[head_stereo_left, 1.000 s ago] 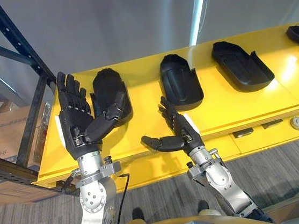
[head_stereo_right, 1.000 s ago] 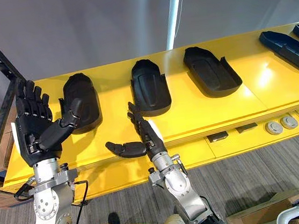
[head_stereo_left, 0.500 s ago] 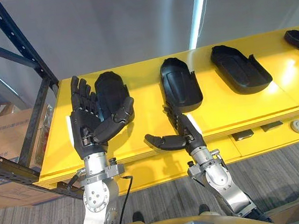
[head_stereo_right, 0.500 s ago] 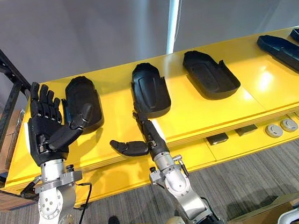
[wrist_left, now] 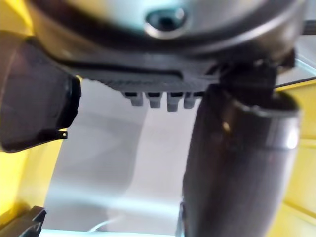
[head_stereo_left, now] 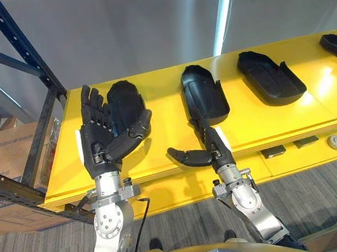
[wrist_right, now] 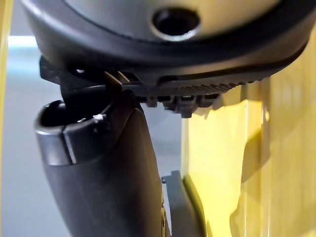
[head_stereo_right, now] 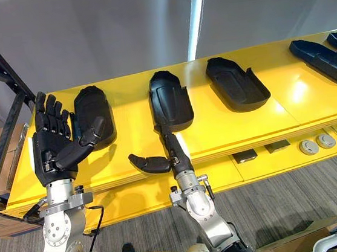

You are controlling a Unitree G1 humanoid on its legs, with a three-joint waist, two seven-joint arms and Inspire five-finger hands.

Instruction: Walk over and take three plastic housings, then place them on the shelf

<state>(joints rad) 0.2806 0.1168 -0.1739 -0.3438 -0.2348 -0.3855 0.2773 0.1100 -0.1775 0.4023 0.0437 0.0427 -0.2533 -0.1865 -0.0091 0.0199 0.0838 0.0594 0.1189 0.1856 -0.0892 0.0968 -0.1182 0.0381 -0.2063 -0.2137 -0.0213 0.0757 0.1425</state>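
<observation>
The left hand is held up with fingers straight and spread, thumb angled across the palm, nothing in it, just before the leftmost plastic housing on the yellow table. The right hand is likewise spread and empty, its fingertips near the middle housing. A third housing lies further right. For a sound grasp, each shell's rim should be straddled squarely before the fingers are curled.

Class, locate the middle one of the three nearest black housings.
In the left eye view, the middle housing lies on the yellow table, just beyond the right hand, between two other housings.
</observation>
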